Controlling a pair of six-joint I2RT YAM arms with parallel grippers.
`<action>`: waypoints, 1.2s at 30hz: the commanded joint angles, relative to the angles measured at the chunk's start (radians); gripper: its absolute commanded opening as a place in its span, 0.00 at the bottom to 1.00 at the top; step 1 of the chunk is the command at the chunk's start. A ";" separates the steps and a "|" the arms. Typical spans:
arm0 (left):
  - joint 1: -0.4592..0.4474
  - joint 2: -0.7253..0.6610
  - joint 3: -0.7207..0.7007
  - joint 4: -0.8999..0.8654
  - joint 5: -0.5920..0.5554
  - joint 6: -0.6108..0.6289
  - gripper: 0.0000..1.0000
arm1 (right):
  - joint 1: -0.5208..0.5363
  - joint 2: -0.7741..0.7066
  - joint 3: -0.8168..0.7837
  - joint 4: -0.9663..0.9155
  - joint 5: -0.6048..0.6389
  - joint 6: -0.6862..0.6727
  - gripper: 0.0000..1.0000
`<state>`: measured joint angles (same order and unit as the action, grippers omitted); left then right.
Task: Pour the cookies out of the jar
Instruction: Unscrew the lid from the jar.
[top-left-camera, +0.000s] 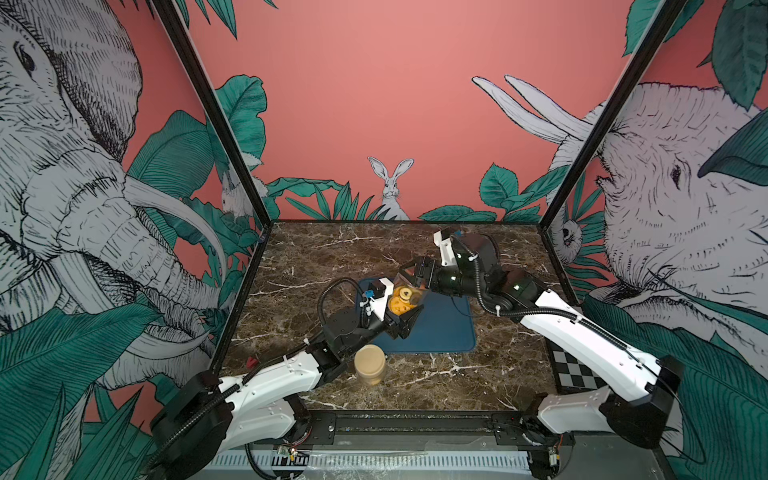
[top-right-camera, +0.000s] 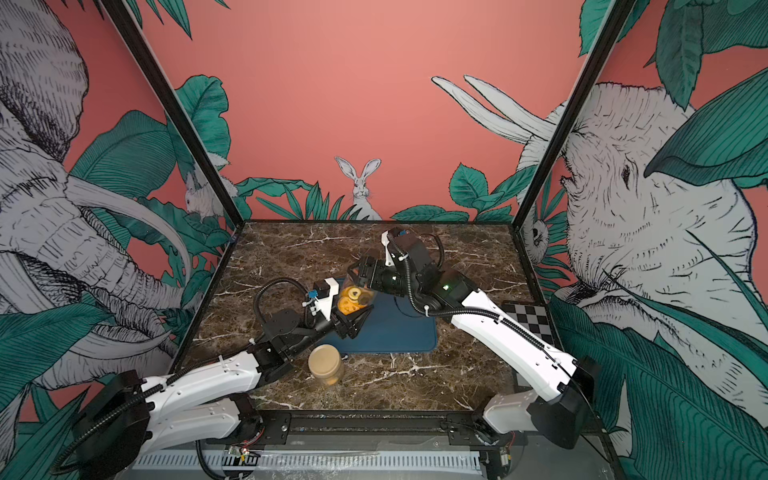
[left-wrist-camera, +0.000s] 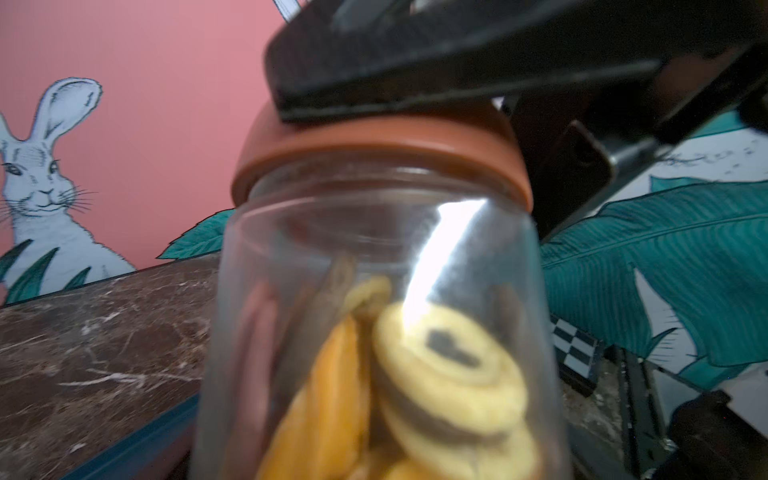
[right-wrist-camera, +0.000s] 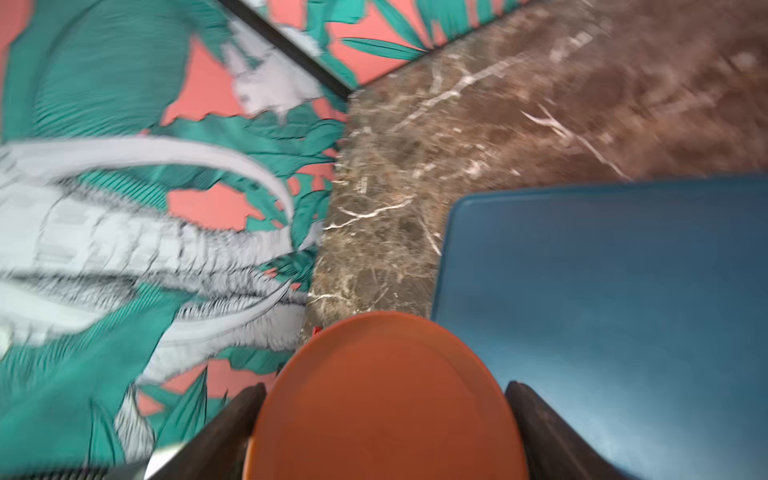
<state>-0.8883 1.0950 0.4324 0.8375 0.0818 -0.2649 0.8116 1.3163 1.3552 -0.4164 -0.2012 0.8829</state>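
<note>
A clear jar (top-left-camera: 406, 300) (top-right-camera: 353, 299) hangs tilted above the blue mat (top-left-camera: 440, 332), with my left gripper (top-left-camera: 405, 311) shut around its body. The cookies (top-left-camera: 401, 305) (left-wrist-camera: 444, 374) lie inside it, yellow rings and orange rounds. A brown-orange lid (left-wrist-camera: 374, 145) (right-wrist-camera: 386, 415) sits on the jar's mouth. My right gripper (top-left-camera: 409, 276) (right-wrist-camera: 386, 386) is shut on that lid, one dark finger on each side of it. In the left wrist view one of its fingers (left-wrist-camera: 415, 75) lies across the lid's top. That view does not show the left jaws.
A second jar with a cream lid (top-left-camera: 369, 363) (top-right-camera: 325, 363) stands upright on the marble table just in front of the mat, close to my left forearm. A checkerboard (top-left-camera: 575, 370) lies at the table's right edge. Patterned walls close in three sides.
</note>
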 joint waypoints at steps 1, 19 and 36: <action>0.016 -0.047 0.012 0.272 0.098 -0.135 0.00 | -0.014 -0.057 -0.035 0.182 -0.197 -0.130 0.49; 0.018 -0.034 0.012 0.259 0.221 -0.166 0.00 | -0.110 -0.137 -0.162 0.352 -0.314 -0.143 0.39; 0.025 0.006 0.029 0.219 0.253 -0.157 0.00 | -0.172 -0.166 -0.180 0.338 -0.257 -0.122 0.37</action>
<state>-0.8669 1.1194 0.4294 0.9661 0.3214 -0.4294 0.6506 1.1805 1.1641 -0.0772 -0.5064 0.7639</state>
